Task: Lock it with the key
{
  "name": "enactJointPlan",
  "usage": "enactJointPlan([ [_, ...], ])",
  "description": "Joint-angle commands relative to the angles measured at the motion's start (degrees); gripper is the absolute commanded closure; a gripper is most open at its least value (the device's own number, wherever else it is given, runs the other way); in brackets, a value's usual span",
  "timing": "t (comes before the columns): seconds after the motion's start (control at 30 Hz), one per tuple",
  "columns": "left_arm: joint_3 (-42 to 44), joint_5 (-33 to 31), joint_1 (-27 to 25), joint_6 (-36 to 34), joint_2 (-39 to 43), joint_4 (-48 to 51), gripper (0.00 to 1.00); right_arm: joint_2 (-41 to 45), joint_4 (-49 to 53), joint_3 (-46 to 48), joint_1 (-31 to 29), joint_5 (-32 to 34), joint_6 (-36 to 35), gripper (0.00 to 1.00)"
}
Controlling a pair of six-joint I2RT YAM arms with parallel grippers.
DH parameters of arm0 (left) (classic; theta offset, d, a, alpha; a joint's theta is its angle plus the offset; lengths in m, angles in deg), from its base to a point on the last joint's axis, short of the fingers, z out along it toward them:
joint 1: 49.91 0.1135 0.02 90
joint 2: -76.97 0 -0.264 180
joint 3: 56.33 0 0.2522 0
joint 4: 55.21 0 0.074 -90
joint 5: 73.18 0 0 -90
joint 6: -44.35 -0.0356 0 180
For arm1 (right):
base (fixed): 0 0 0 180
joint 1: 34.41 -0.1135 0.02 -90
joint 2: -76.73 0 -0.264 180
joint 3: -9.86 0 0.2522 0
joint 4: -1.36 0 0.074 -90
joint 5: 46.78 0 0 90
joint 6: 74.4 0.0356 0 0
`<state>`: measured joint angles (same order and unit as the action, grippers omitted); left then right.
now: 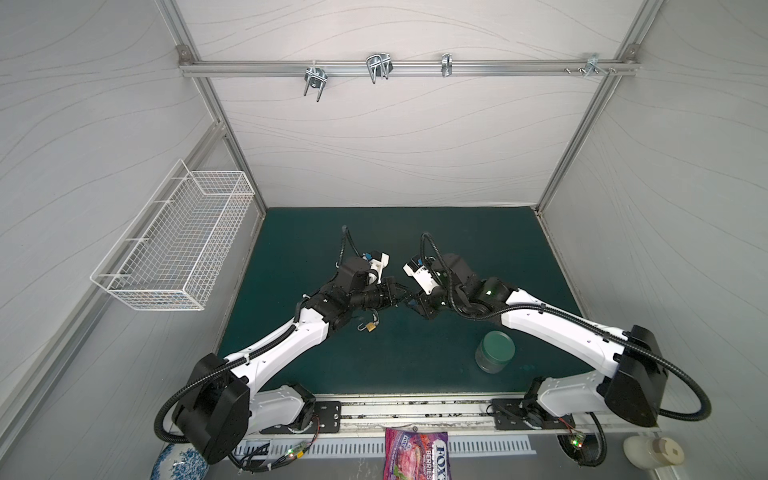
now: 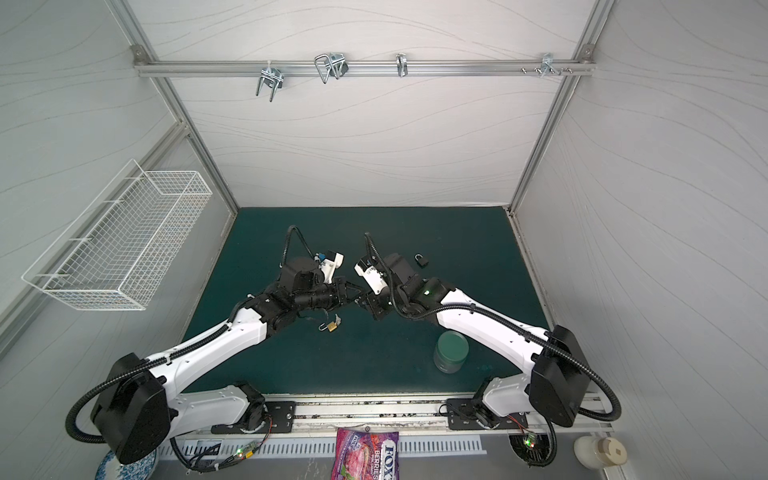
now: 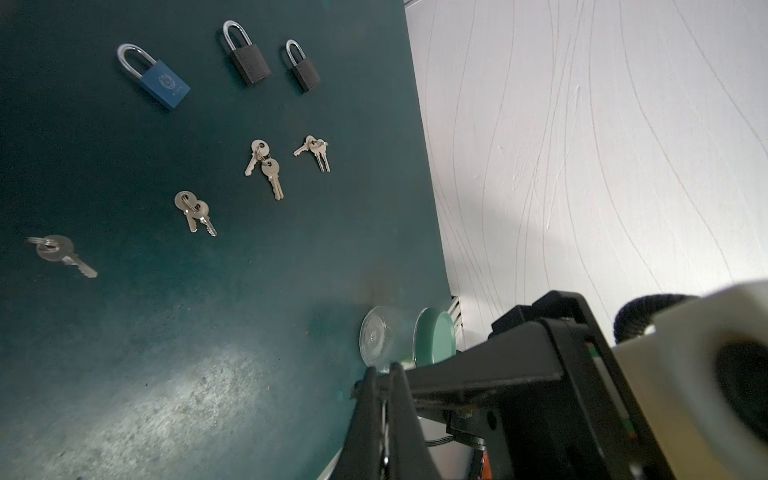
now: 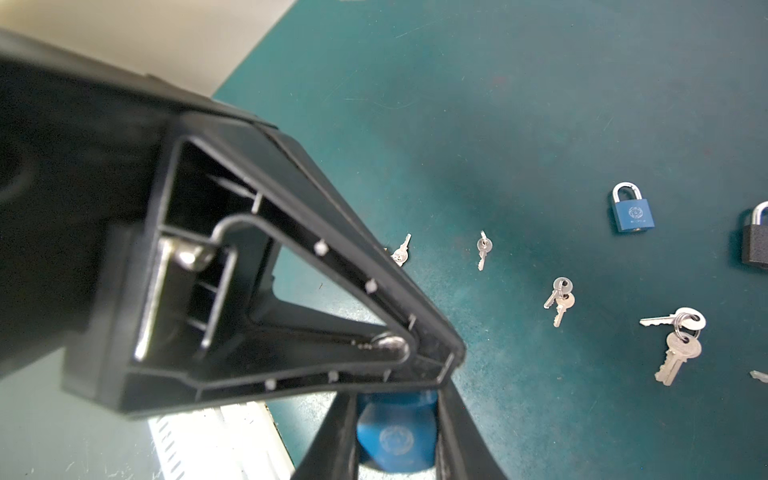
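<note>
Steadying blue padlock (image 4: 395, 440) clamped in right claw (image 4: 397, 401); lining key (image 4: 386, 345), pinched in left claw (image 3: 380, 374), straight with padlock before pushing in.

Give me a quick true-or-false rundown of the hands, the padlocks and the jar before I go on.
1. The brass padlock on the mat has its shackle shut. False: the shackle is swung open.
2. The right hand has a blue padlock between its fingers. True.
3. The left hand is wide open. False: its fingers are pressed together, on what looks like a small key.
4. The jar with the green lid stands on the mat near the right arm. True.
5. The wire basket sits on the mat. False: it hangs on the side wall.
</note>
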<state>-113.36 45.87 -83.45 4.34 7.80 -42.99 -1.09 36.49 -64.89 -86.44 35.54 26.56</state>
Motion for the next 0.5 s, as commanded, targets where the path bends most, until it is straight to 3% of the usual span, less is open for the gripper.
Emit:
enactJointPlan([
  [0.0,-1.25,0.33,-0.30,-0.47,1.89,-2.45,1.00,1.27,-1.34,0.14,-0.20,1.30,-0.49,0.87],
  [0.07,-1.70,-1.14,-0.16,-1.78,2.49,0.01,0.95,1.27,-1.33,0.39,-0.18,1.83,-0.75,0.90],
  [0.2,-2.27,-4.83,1.13,-4.67,4.30,6.46,0.56,-0.05,-0.49,0.31,0.16,2.47,-1.52,0.96],
  [0.3,-0.10,-6.43,4.62,-4.50,6.73,9.81,0.41,-2.53,0.79,-0.63,1.24,1.82,-2.98,0.99],
  [0.47,4.96,-7.71,11.20,-5.46,12.73,14.73,0.27,-9.46,2.92,-4.26,3.51,0.30,-5.83,1.00],
])
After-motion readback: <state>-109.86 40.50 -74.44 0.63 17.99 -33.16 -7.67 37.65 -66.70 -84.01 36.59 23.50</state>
